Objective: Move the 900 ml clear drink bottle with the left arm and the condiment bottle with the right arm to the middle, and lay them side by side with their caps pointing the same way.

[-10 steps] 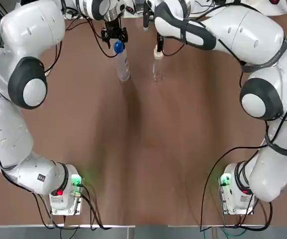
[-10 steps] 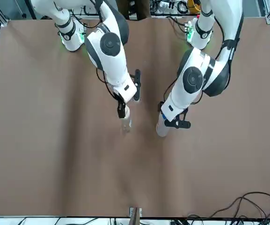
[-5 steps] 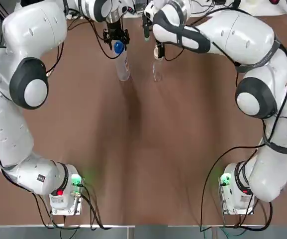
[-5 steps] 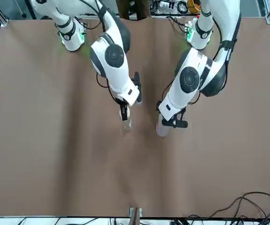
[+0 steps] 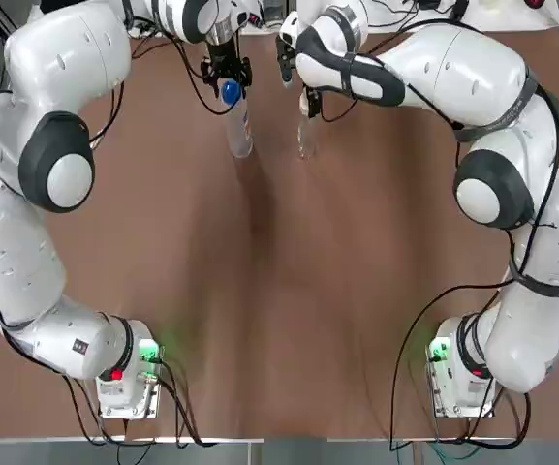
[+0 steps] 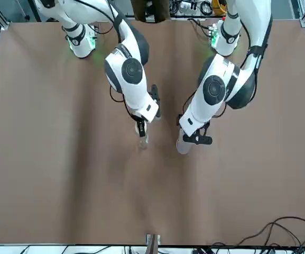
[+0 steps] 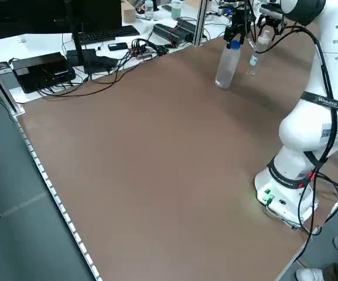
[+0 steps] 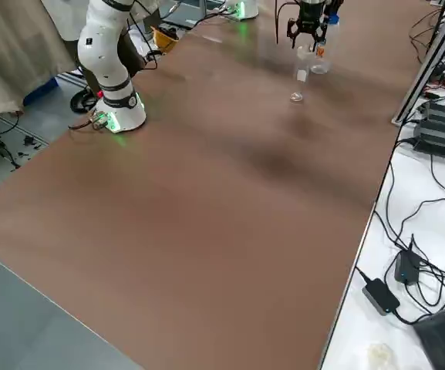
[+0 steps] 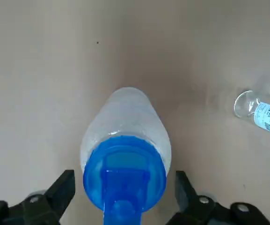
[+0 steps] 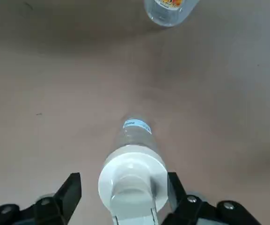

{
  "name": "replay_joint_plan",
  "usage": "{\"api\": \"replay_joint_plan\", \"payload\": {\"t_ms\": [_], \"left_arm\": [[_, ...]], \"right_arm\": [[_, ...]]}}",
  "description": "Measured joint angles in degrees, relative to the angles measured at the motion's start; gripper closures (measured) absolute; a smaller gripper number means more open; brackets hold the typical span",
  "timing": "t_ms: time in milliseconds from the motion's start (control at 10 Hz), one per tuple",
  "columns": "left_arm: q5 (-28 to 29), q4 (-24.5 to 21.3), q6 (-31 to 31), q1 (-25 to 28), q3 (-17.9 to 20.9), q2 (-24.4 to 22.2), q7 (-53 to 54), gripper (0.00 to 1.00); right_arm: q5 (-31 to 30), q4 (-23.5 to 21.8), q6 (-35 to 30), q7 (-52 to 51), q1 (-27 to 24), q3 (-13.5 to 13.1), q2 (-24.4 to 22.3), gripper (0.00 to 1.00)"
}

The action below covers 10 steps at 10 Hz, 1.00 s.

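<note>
upright and apart near the far edge of the tabletop, drink bottle between wide jaws of left gripper, condiment bottle between wide jaws of right gripper, broad brown surface stretching to the near edge.

you're looking over a wide brown surface edged by a metal rail, with a white bench beyond it carrying a black keyboard and tangled cables, grey floor below, and a beige curtain off the opposite side.
</note>
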Motion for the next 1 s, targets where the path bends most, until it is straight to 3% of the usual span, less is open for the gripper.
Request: {"api": "replay_joint_plan", "payload": {"t_ms": [300,400,500,600,700,1000], "left_arm": [[0.00,0.00,0.00,0.00,0.00,0.00,0.02,0.19],[0.00,0.00,0.00,0.00,0.00,0.00,0.02,0.22],[0.28,0.10,-0.09,0.01,0.08,-0.09,0.02,0.30],[0.26,0.21,-0.05,0.08,0.11,-0.15,0.02,0.30],[0.26,0.22,-0.01,0.05,0.10,-0.14,-0.03,0.33],[0.23,0.44,0.17,0.07,0.09,-0.13,-5.13,0.33]], "right_arm": [[0.00,0.19,0.00,0.00,0.00,0.02,-0.05,0.22],[0.00,0.22,0.07,0.00,0.00,0.01,-0.06,0.31],[0.12,0.48,-0.06,0.01,-0.03,-0.02,-0.19,0.50],[0.12,0.58,-0.48,0.00,0.00,0.03,-0.43,0.55],[0.08,0.59,-0.34,0.00,0.00,0.03,-0.39,0.67],[0.10,0.60,-0.34,2.21,0.00,0.02,-0.40,0.66]]}}
